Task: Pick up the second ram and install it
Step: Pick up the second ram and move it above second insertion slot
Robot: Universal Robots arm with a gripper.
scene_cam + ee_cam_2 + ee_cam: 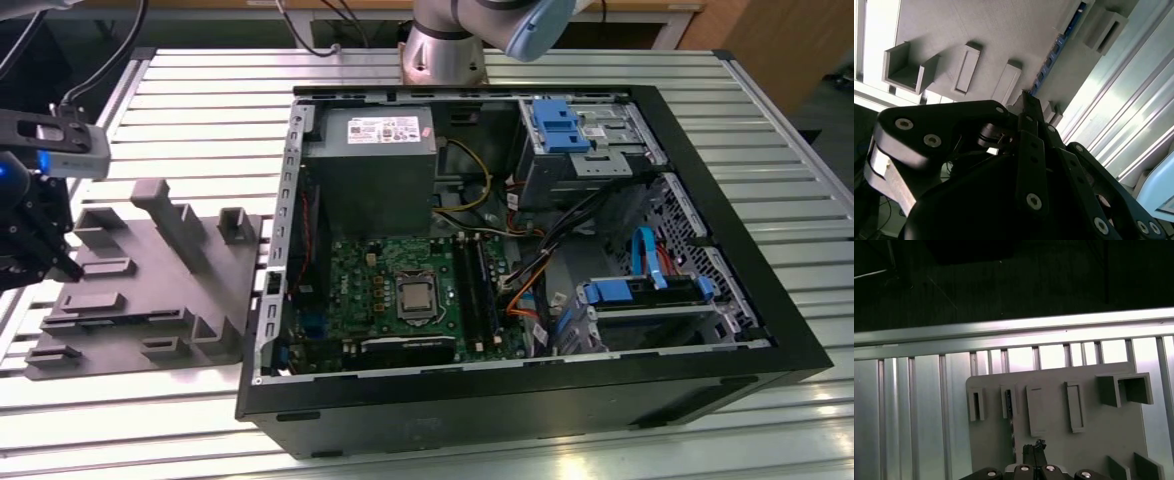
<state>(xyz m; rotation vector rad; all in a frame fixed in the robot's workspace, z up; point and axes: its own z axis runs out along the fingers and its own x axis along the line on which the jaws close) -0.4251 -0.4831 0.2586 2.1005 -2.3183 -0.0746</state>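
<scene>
Second ram [1054, 50] — on edge in grey tray [147, 250] slot, 9 o'clock of computer case [534, 390] | gripper [1035, 446] pressed together, empty, just beside it | light, stiff, fragile — likely pinch long top edge, mid-length

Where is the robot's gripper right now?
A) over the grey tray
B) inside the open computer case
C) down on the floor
A: the first wrist view shows the gripper right over the grey tray.
</scene>
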